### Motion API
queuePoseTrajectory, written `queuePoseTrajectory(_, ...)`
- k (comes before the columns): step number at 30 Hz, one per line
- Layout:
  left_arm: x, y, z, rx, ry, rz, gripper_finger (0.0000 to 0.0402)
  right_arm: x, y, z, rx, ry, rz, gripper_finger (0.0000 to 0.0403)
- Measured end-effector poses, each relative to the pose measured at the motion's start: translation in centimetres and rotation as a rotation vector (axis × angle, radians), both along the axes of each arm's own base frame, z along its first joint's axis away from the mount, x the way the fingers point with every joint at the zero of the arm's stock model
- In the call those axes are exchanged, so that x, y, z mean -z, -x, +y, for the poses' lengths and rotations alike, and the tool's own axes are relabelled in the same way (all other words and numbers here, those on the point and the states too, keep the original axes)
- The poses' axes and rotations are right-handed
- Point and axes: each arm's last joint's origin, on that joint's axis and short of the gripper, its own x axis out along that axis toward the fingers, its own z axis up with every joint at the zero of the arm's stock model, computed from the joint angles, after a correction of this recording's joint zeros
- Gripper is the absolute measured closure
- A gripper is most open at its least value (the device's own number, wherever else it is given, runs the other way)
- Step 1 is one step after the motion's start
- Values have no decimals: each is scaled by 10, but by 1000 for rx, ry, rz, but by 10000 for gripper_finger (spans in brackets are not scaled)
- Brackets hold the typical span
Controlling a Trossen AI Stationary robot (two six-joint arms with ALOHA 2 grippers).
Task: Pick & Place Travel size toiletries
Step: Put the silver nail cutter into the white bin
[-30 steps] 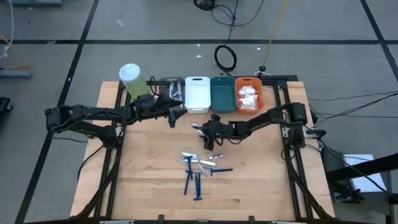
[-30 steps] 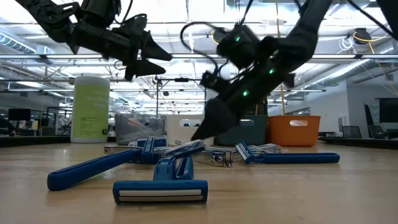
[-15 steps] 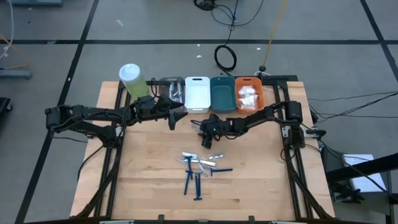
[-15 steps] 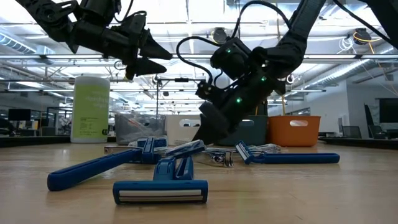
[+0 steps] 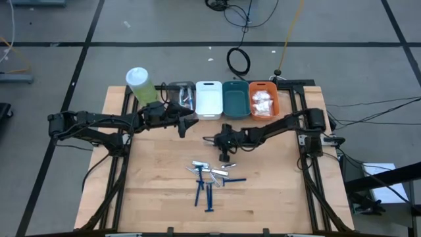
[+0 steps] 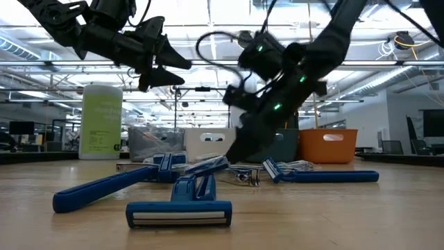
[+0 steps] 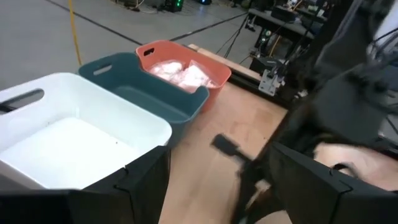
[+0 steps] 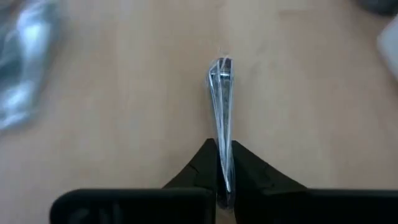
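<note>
Left to right across the table: pale-green cylinder (image 5: 139, 84) stood at the back-left corner, then a row of bins, grey bin (image 5: 181, 94), white bin (image 5: 209, 99), teal bin (image 5: 235, 99), orange bin (image 5: 263, 99) with white pouches (image 5: 263, 101) already inside.

Left gripper (image 5: 191, 122) hovered in front of the grey and white bins, fingers spread apart, carrying nothing, waiting.

Right gripper (image 5: 225, 155) was mid-table, down at the wood, in front of the teal bin. Its fingers were pinched tight on a slim silvery stick (image 8: 221, 106), thin wrapped piece poking out past the tips.

Rest of the toiletries lay in a loose pile toward the front centre: dark blue razors (image 5: 209, 195) and a few pale-blue sticks (image 5: 216, 172), well apart from the bins.

Step in hand, as I judged it: the grasp, stick just pinched, not yet lifted or binned. Next move called for bringing it to the left gripper, handing it over, then letting go. Which bin takes sticks I couldn't tell.
</note>
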Motion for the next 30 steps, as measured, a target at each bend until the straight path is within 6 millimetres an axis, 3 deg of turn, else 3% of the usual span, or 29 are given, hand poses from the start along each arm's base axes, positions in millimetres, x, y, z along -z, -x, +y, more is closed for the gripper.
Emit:
queuePoseTrajectory(6, 1, -1, -6, 38, -52, 26, 133, -56, 29, 13, -16, 115, -118, 393)
queuePoseTrajectory(9, -1, -3, -12, 72, -101, 19, 133, -67, 59, 14, 51, 185, -152, 393)
queuePoseTrajectory(12, -4, -5, -17, 98, -146, -13, 133, -78, 87, 13, 101, 191, -327, 393)
queuePoseTrajectory(15, -5, -11, -20, 118, -178, -60, 133, -75, 112, 11, 125, 183, -503, 393)
queuePoseTrajectory(19, 6, -24, -24, 153, -260, -57, 133, -67, 134, 7, 149, 188, -597, 393)
queuePoseTrajectory(23, 15, -37, -29, 174, -375, -108, 133, -58, 142, 5, 154, 186, -590, 393)
queuePoseTrajectory(30, 24, -69, -30, 168, -390, -182, 133, -69, 140, 9, 11, 150, -702, 393)
